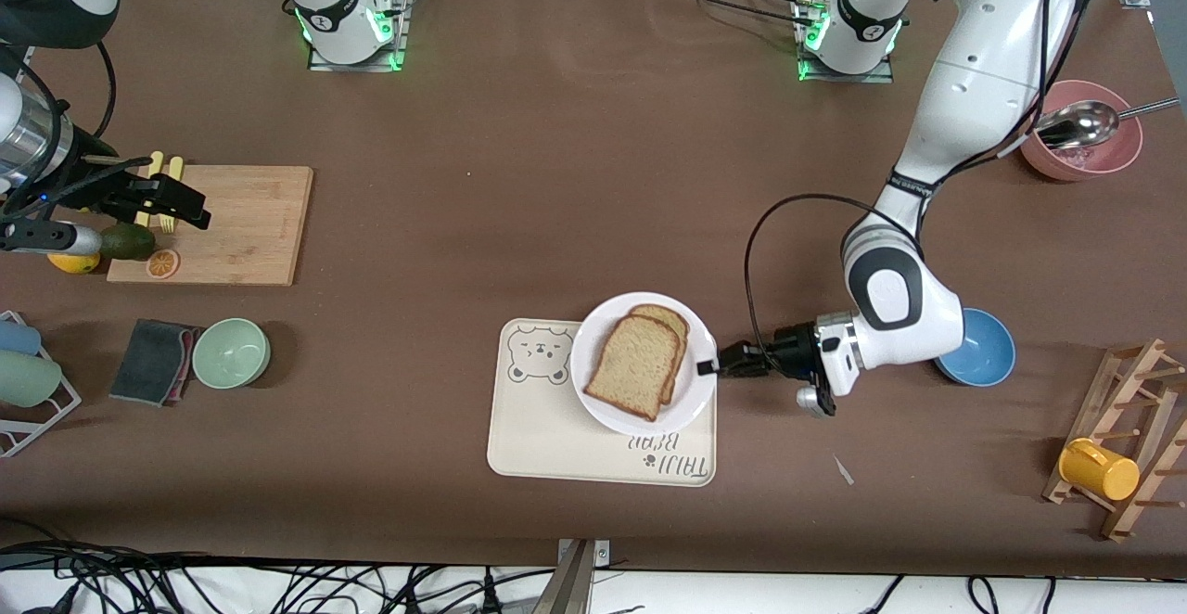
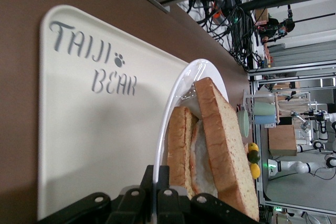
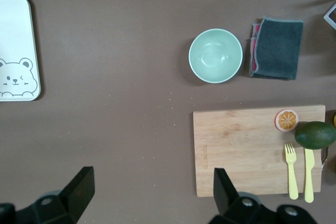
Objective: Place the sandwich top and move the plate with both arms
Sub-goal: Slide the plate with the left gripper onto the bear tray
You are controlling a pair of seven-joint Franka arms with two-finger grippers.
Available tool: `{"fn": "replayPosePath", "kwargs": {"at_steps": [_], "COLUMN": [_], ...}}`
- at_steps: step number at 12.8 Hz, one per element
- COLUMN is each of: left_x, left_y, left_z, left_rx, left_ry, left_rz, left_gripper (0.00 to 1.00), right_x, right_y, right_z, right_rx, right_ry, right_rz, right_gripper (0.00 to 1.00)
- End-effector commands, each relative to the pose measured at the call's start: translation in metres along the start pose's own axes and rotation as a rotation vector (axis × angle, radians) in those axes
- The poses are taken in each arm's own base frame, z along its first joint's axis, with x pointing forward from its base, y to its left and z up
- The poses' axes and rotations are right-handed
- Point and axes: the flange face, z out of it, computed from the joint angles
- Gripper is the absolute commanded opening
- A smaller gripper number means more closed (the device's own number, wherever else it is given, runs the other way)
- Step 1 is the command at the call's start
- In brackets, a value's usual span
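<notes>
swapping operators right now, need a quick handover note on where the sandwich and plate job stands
Left gripper: at the plate rim toward the left arm's end, shut on it; the left wrist view shows the rim between the fingers.
Right gripper: open, in the air over the cutting board, waiting.
Plate is held up in the air above the tray.
Done: sandwich top lies on the lower slice, on the plate.
Left: right gripper has no hold on the plate; setting it down and letting go remains.
</notes>
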Motion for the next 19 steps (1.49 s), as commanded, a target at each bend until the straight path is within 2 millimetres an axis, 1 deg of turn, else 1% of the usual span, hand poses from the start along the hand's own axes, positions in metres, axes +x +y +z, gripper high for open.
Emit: {"fn": "replayPosePath", "kwargs": {"at_steps": [1, 3, 6, 7, 8, 9, 10, 11, 12, 13, 15, 17, 19], "left_x": [0.027, 0.025, 0.019, 0.014, 0.012, 0.011, 0.011, 0.010, 0.009, 0.008, 0.011, 0.015, 0.018], "left_y": [-0.019, -0.037, -0.047, -0.051, -0.052, -0.052, -0.052, -0.052, -0.052, -0.053, -0.049, -0.042, -0.038], "left_z": [-0.002, 0.007, 0.016, 0.024, 0.028, 0.029, 0.029, 0.029, 0.030, 0.031, 0.027, 0.023, 0.015], "left_rx": [-0.026, -0.003, 0.001, 0.003, 0.005, 0.005, 0.003, 0.004, 0.003, 0.005, 0.012, 0.009, 0.016], "left_ry": [0.044, 0.052, 0.042, 0.030, 0.025, 0.022, 0.022, 0.021, 0.020, 0.017, 0.016, 0.023, 0.031], "left_rz": [-0.008, -0.029, -0.042, -0.044, -0.039, -0.038, -0.050, -0.053, -0.056, -0.057, -0.033, -0.029, -0.027], "left_gripper": [0.00, 0.00, 0.00, 0.00, 0.00, 0.00, 0.00, 0.00, 0.18, 0.39, 1.00, 1.00, 1.00], "right_x": [0.016, 0.015, 0.015, 0.015, 0.015, 0.016, 0.015, 0.014, 0.014, 0.014, 0.014, 0.014, 0.014], "right_y": [0.002, 0.000, 0.001, 0.001, 0.000, -0.001, -0.006, -0.006, -0.007, -0.007, -0.008, -0.006, -0.006], "right_z": [-0.014, -0.015, -0.013, -0.013, -0.013, -0.011, -0.012, -0.011, -0.011, -0.011, -0.011, -0.011, -0.012], "right_rx": [0.008, -0.009, -0.009, -0.009, -0.019, -0.055, -0.069, -0.070, -0.070, -0.069, -0.064, -0.063, -0.061], "right_ry": [0.026, 0.026, 0.018, 0.018, 0.019, 0.020, 0.021, 0.020, 0.017, 0.017, 0.016, 0.017, 0.017], "right_rz": [-0.009, -0.016, -0.017, -0.016, -0.020, -0.036, -0.062, -0.066, -0.068, -0.068, -0.069, -0.079, -0.085], "right_gripper": [1.00, 1.00, 1.00, 1.00, 1.00, 1.00, 1.00, 1.00, 1.00, 1.00, 1.00, 1.00, 1.00]}}
